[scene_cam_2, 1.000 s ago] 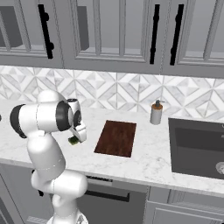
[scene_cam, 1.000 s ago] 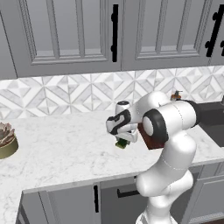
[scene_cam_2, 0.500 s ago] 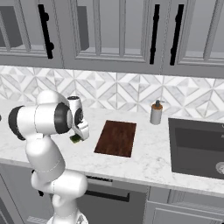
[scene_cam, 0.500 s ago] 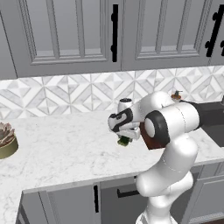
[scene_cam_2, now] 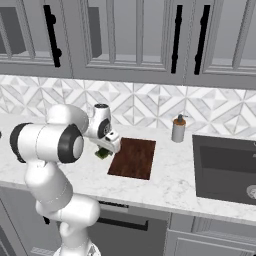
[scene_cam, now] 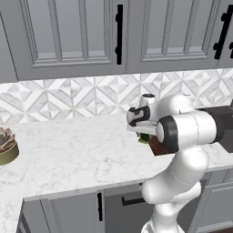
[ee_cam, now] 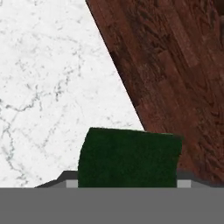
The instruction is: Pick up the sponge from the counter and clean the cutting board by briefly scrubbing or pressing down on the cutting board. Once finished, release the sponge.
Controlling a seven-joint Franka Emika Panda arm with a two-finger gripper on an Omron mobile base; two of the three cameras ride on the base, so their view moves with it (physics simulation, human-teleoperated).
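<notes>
The dark green sponge sits between my gripper's fingertips, which press on its two sides at the bottom of the hand view. From the right base view, the gripper hangs just above the white marble counter, with the sponge at the left edge of the dark reddish-brown cutting board. Through the hand camera the cutting board spreads across the upper right and the counter across the left. In the left base view the sponge peeks out under the hand, partly hidden by the forearm.
A soap dispenser stands behind the board near the tiled backsplash. The dark sink basin lies to the right. A bowl with a plant rests at the counter's far left. Grey wall cabinets hang overhead.
The hand has carried the sponge to the right, from the bare counter to the left edge of the cutting board.
</notes>
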